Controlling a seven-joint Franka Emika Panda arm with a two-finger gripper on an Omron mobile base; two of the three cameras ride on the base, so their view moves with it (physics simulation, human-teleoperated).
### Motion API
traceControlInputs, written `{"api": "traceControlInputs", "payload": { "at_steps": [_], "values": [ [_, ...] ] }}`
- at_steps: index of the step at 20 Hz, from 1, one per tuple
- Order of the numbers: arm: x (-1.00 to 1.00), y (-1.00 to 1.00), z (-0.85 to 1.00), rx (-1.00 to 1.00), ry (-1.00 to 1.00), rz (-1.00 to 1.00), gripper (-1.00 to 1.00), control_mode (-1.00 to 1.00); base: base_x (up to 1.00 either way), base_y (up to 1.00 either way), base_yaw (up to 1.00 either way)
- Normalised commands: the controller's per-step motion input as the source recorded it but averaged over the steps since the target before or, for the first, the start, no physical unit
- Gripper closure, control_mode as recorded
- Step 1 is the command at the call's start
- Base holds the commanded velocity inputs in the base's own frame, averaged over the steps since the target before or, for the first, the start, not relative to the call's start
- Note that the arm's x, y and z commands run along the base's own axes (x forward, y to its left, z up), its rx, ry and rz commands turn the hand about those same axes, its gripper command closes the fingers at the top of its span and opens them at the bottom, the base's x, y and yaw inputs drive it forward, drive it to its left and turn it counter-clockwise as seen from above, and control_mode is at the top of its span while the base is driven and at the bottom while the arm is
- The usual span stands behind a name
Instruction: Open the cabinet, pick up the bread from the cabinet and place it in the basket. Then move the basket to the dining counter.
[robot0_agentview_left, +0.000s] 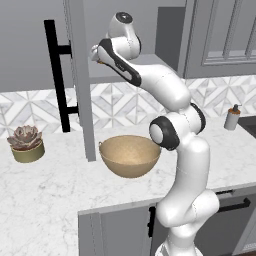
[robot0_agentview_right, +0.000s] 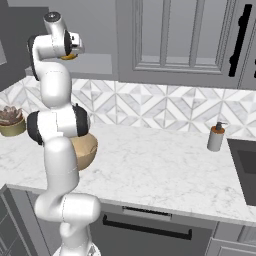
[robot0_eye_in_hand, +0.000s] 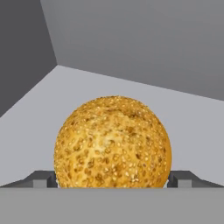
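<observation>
The cabinet door (robot0_agentview_left: 80, 75) stands swung open, its black bar handle (robot0_agentview_left: 55, 75) facing left. My arm reaches up into the cabinet. In the hand view the bread (robot0_eye_in_hand: 113, 142), a round golden seeded bun, sits on the grey cabinet floor (robot0_eye_in_hand: 188, 127). My gripper (robot0_eye_in_hand: 113, 180) is open, with one fingertip (robot0_eye_in_hand: 43, 179) on each side of the bun's base. The bread (robot0_agentview_right: 70, 56) peeks out under the hand in the right base view. The tan basket (robot0_agentview_left: 130, 155) rests on the worktop below, partly behind my arm (robot0_agentview_right: 86, 149). The dining counter is out of view.
A succulent pot (robot0_agentview_left: 27, 145) stands at the left of the marble worktop (robot0_agentview_left: 45, 195). A soap dispenser (robot0_agentview_right: 216, 137) sits at the right beside a dark sink (robot0_agentview_right: 245, 165). Shut paned wall cabinets (robot0_agentview_right: 185, 35) hang to the right.
</observation>
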Motion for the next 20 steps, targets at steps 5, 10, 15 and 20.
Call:
{"api": "traceControlInputs", "payload": {
  "at_steps": [5, 10, 15, 20],
  "values": [
    [0.01, 0.02, -0.12, 0.00, -0.04, 0.00, 1.00, -1.00, 0.00, 0.00, 0.00],
    [-0.06, 0.00, -0.21, 0.05, -0.17, -0.01, 1.00, -1.00, 0.00, 0.00, 0.00],
    [-0.32, -0.08, -0.03, 0.00, -0.17, -0.04, 1.00, -1.00, 0.00, 0.00, 0.00],
    [-0.86, -0.33, 0.13, 0.00, -0.03, -0.12, 1.00, -1.00, 0.00, 0.00, 0.00]
  ]
}}
